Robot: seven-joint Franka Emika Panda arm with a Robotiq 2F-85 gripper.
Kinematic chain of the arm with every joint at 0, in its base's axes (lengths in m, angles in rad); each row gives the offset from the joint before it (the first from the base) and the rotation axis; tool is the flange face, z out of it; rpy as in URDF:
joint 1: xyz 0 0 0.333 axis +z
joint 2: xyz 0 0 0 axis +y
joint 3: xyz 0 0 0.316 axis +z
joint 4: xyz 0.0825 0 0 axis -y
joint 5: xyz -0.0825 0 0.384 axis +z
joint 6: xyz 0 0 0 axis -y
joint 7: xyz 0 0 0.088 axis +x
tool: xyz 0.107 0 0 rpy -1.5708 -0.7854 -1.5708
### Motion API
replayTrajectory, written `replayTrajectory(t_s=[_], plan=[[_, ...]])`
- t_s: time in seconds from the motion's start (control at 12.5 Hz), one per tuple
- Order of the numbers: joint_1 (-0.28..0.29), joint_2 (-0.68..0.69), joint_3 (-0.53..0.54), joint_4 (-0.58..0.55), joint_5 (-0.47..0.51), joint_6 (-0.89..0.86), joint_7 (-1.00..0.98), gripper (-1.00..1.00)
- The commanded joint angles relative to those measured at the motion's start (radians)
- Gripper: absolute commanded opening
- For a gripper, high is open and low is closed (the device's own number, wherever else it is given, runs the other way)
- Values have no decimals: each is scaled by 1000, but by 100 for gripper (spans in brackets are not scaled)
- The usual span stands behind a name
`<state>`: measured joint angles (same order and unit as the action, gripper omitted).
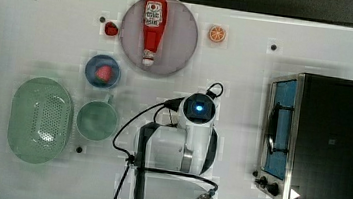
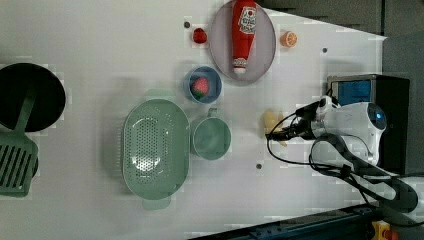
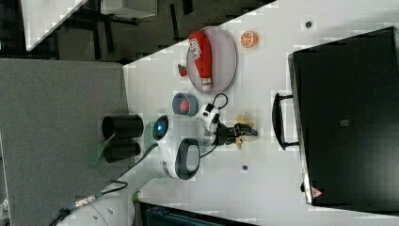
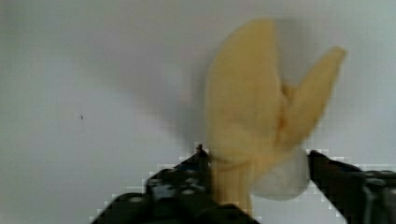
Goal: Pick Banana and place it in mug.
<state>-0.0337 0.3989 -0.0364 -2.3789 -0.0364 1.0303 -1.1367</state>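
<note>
The pale-yellow banana point(image 4: 247, 107) lies on the white table, and my gripper point(image 4: 257, 163) is down over its stem end. One dark finger presses each side of the fruit, so the jaws are shut on it. In the left view the banana point(image 2: 270, 121) sits to the right of the teal-green mug point(image 2: 211, 139), with the gripper point(image 2: 281, 132) on its right-hand end. The right view shows the gripper point(image 3: 244, 133) over the banana point(image 3: 243, 119). In the top view the mug point(image 1: 96, 120) stands upright and empty, to the left of the arm that covers the banana.
A pale-green perforated basket point(image 1: 40, 119) sits beside the mug. A blue bowl point(image 1: 102, 71) holds a strawberry. A ketchup bottle lies on a grey plate point(image 1: 180, 49), with an orange slice point(image 1: 216, 33) nearby. A toaster oven point(image 1: 318, 141) stands at the top view's right.
</note>
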Motion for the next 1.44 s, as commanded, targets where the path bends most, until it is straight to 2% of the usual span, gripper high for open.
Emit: replayTrajectory(t_s=[0.08,0.32,0.56,0.8,0.96,1.12,1.44], plan=[[9,-22,22,1,7,30,-40,-54],[9,-77,16,2,8,27,-36,-57],[4,-308,-17,25,9,-69,-28,-57],[4,-471,-26,89,9,-327,-13,-57],[11,-543,-18,161,9,-522,70,-56],[25,-590,25,229,9,-684,197,-56],[49,-607,164,240,10,-693,417,-56]])
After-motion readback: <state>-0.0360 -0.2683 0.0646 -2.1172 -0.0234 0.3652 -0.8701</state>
